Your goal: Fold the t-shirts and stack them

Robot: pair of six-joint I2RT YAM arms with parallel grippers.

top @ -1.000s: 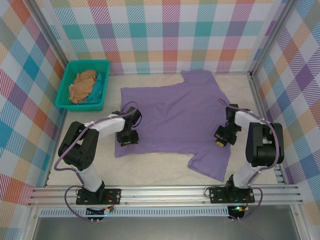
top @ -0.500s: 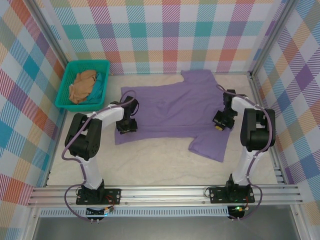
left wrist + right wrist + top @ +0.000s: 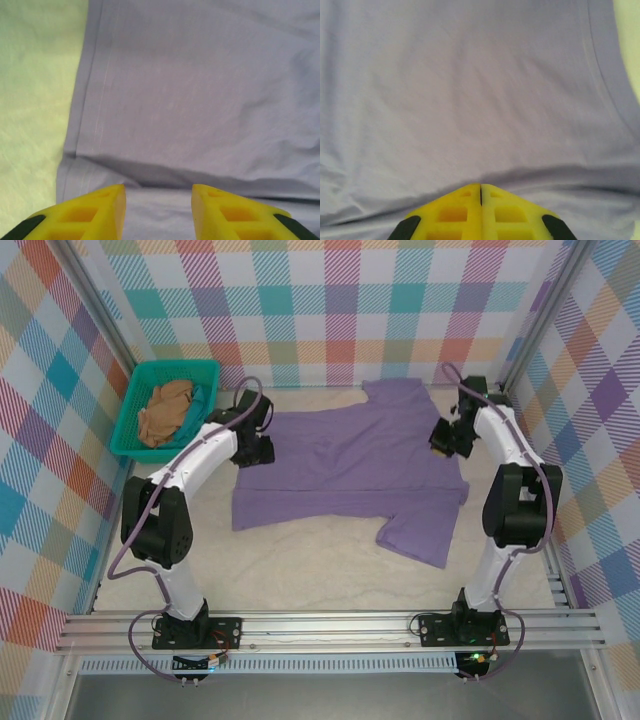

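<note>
Setting: a pale counter (image 3: 330, 575) enclosed by plaid walls (image 3: 340, 310).
Left end effector (image 3: 158, 200): fingers spread, poised over a raised crease in the lavender t-shirt (image 3: 350, 465), near its hemmed edge.
Right end effector (image 3: 481, 192): fingers pressed together at a cloth ridge; I cannot tell whether cloth is caught between them.
Lavender t-shirt: spread flat between the two end effectors, reaching under both.
Teal basket (image 3: 135, 440): just outside the left end effector, holding the crumpled tan t-shirt (image 3: 165, 410).
</note>
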